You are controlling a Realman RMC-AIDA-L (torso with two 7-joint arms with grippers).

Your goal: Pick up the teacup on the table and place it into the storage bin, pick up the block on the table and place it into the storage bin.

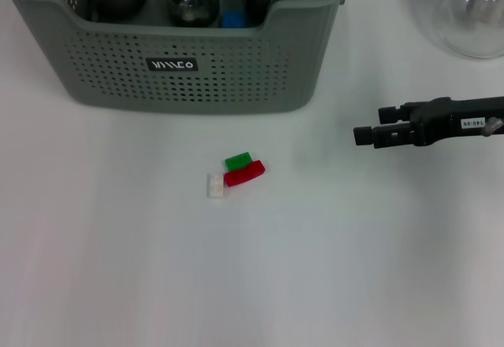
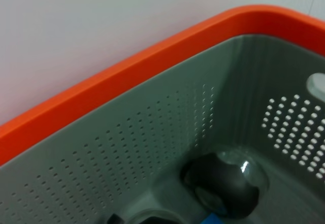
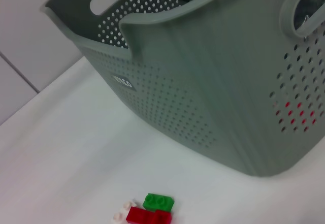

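Counter: my white counter (image 1: pixel 118 268) stretches bare around a small cluster of blocks.
Storage bin: the grey-green storage bin (image 1: pixel 189 71) stands at the far side, its dipped rim facing me; dark round items and something blue lie inside.
Blocks: green block (image 1: pixel 238 160), red block (image 1: pixel 245 173) and white block (image 1: pixel 215 185) touch, before the bin; the red one's long axis slants.
Flask: a clear flask (image 1: pixel 472 16) stands far right.
Right claw: my right claw (image 1: pixel 366 131) hovers right of the blocks, fingers wide open, holding nothing.
Left claw: over the bin; state unknown.
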